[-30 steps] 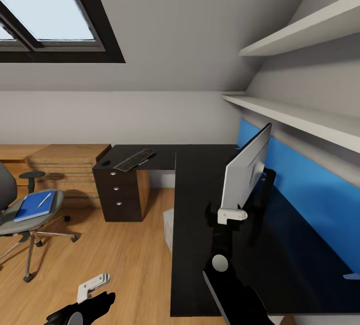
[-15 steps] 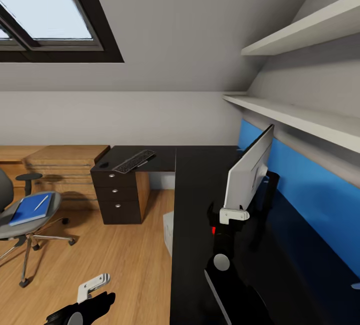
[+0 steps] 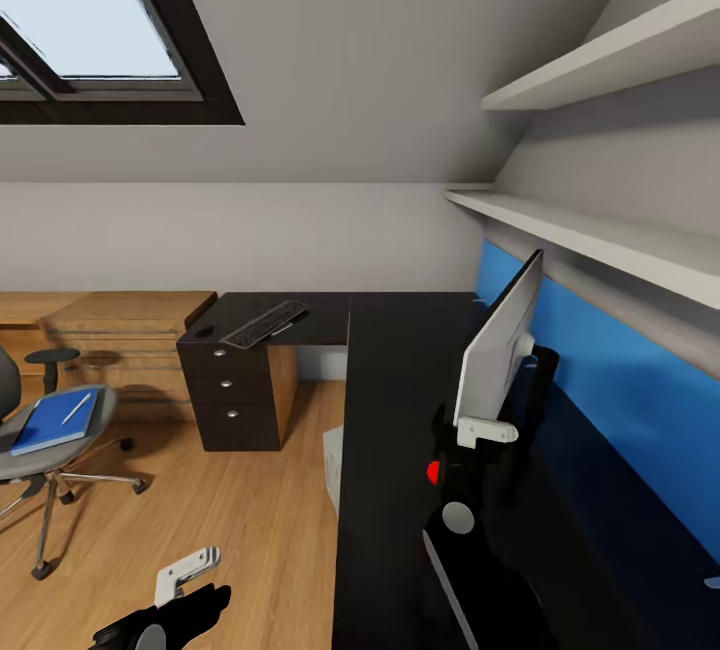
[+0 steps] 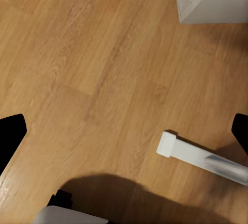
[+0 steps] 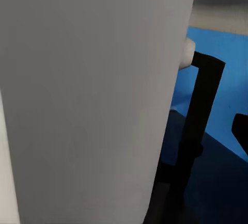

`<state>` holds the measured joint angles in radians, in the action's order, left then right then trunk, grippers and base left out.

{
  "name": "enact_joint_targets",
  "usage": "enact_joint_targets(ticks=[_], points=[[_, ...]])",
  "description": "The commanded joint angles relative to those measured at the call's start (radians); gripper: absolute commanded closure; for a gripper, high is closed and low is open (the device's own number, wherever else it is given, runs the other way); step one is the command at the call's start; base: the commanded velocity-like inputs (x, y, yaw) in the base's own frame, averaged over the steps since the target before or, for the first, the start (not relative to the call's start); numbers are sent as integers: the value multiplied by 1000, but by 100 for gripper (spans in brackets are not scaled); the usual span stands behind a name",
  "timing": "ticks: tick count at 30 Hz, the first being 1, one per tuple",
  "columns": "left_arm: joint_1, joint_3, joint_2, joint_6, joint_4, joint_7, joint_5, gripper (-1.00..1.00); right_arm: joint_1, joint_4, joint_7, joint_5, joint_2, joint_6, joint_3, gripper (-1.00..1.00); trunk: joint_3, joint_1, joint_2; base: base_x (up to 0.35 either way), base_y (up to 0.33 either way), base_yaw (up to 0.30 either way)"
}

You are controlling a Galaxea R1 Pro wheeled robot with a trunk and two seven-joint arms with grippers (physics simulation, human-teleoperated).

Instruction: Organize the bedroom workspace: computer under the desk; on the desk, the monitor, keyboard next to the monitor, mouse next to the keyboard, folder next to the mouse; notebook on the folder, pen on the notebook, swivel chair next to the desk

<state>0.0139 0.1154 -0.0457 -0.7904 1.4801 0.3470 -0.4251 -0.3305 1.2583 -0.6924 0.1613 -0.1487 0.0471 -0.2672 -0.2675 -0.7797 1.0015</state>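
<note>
The monitor (image 3: 497,342) stands edge-on on the black desk (image 3: 400,400), its white back (image 5: 93,95) towards me. My right gripper (image 3: 487,428) is open at its lower near corner. The keyboard (image 3: 265,322) lies on the desk's far wing, with the mouse (image 3: 203,332) at that wing's left end. At the left, the swivel chair (image 3: 25,455) carries the blue folder (image 3: 52,421) with the pen (image 3: 76,408) on it. The notebook is hidden. The computer (image 3: 331,462) sits under the desk on the floor. My left gripper (image 3: 185,570) hangs open over the floor.
A light-wood dresser (image 3: 120,325) stands against the far wall, left of the desk. Two white shelves (image 3: 600,230) run above the blue wall panel (image 3: 620,400) behind the monitor. Wood floor (image 3: 230,520) lies between the chair and the desk.
The whole view has shifted, so the chair and dresser sit further left in the picture. A red dot now shows below my right gripper, which stays at the monitor.
</note>
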Motion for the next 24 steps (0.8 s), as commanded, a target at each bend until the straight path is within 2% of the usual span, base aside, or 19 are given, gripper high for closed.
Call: enact_joint_targets(ticks=[1,6,15,18,21,24], points=[[0,2,0,-3,2,8,-11,-100,-1,0,-5,6,0,5,0,-100,-1,0,1,9,-8,0],[0,3,0,-4,2,8,-11,-100,-1,0,-5,6,0,5,0,-100,-1,0,1,-7,-8,0],[0,6,0,-4,2,9,-10,-100,-1,0,-6,6,0,4,0,-100,-1,0,1,-218,-164,0],[0,26,1,-3,3,9,-10,-100,-1,0,-6,6,0,4,-1,-100,-1,0,1,-205,-203,0],[0,71,1,-3,4,6,-11,-100,-1,0,-6,6,0,4,-1,-100,-1,0,1,-106,-230,0],[0,77,1,-3,5,6,-11,-100,-1,0,-6,6,0,4,-1,-100,-1,0,1,-23,-244,0]])
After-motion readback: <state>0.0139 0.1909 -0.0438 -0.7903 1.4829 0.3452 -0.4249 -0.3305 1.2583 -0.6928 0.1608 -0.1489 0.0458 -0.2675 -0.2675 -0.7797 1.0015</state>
